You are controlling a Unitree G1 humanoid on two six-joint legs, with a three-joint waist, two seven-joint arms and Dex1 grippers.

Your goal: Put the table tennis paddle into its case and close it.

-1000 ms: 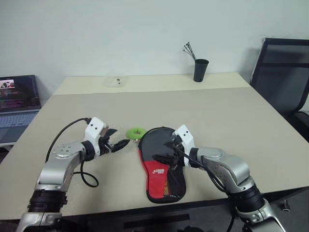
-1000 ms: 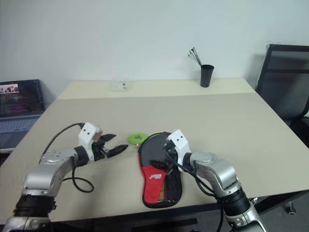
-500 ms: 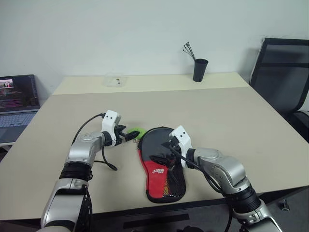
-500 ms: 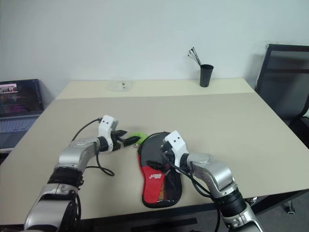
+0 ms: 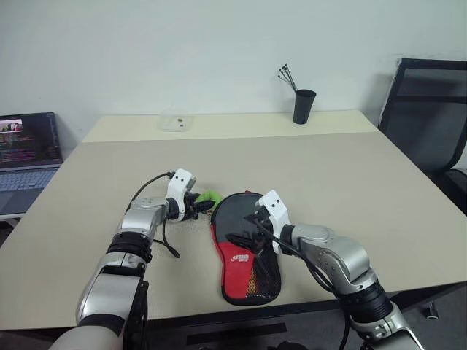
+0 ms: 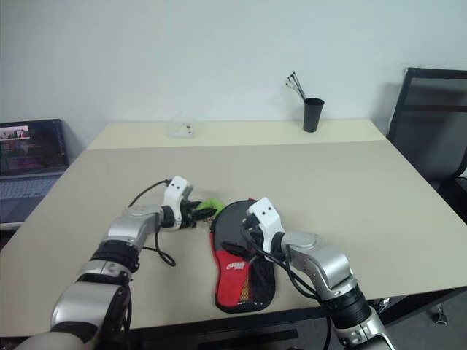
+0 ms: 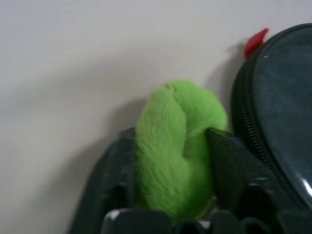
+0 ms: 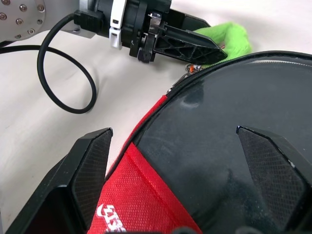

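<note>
Our left hand (image 7: pixel 170 170) pinches the lime-green ring tag (image 7: pixel 178 146) at the rounded end of the case (image 5: pixel 244 248), which lies flat on the surface (image 5: pixel 350 182). Our right hand (image 8: pixel 180 170) hangs spread wide over its black face, gripping nothing.

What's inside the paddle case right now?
The case's black rounded cover shows between the open fingers of the right gripper, probably with the paddle hidden under it. Its handle is covered by the red and mesh panel. The left gripper pinches the green ring tag.
</note>
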